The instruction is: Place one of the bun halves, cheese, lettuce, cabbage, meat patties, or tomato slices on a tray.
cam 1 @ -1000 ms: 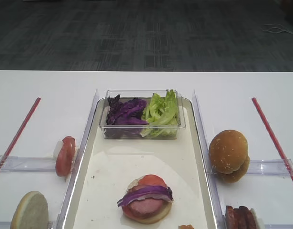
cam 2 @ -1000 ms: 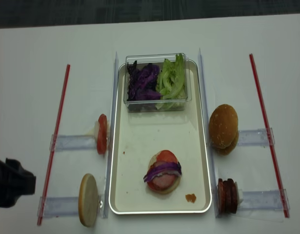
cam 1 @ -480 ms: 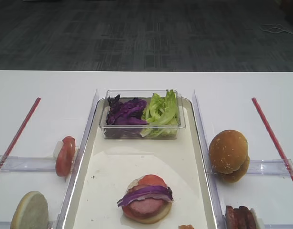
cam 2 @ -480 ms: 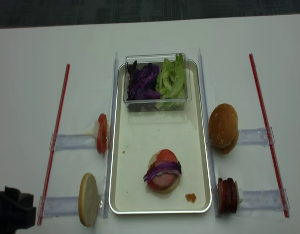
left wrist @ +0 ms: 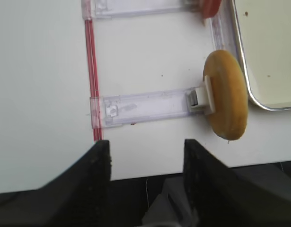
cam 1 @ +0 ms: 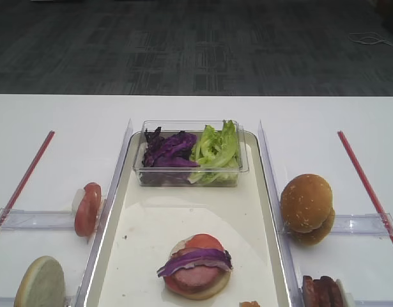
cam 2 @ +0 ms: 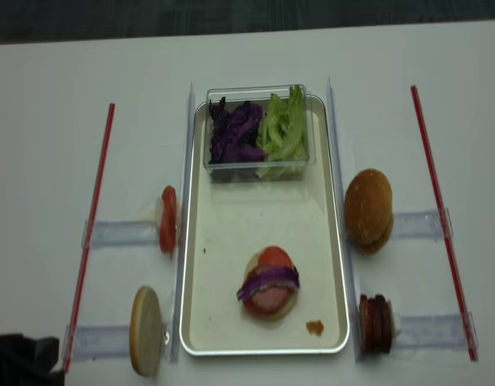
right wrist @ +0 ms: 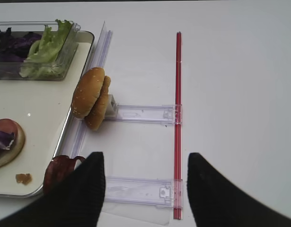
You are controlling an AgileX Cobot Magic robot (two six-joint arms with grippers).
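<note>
- My left end effector (left wrist: 146, 156) hangs over the near-left corner of the white surface (cam 1: 62, 121), fingers apart and holding nothing; my right end effector (right wrist: 146, 182) hovers near the right racks, also spread and empty.
- Long cream-white rectangular tray (cam 2: 223, 233) lies mid-surface. On it sits a part-built stack: pale bun base, pinkish meat patty, red tomato slice, one purple cabbage strip (cam 2: 268, 281) draped across the top.
- Candidate piece for me: the flat pale bun half (left wrist: 224, 94), standing on edge in a clear plastic rack (left wrist: 145, 106) just left of the tray rim. I judge it light, soft and springy, likely to crush under a hard squeeze. Best hold looks to be across the faces near the top edge, lifting straight up out of the rack clip.
- Red tomato slice (cam 2: 168, 219) stands on edge in the farther left rack; I expect it thin, wet and slippery, so a shallow, gentle pinch.
- Right side: golden sesame bun domes (right wrist: 91, 97) and dark meat patties (cam 2: 375, 323) stand in their own racks.
- Small clear plastic tub (cam 1: 190, 169) at the tray's far end holds green frilly lettuce (cam 1: 216, 148) and more purple shreds; both limp and light.
- Obstacles: the tray's raised rim and the clear divider strip (cam 2: 186, 161) between rack and tray; red strip (left wrist: 90, 71) lies flat, no hindrance.
</note>
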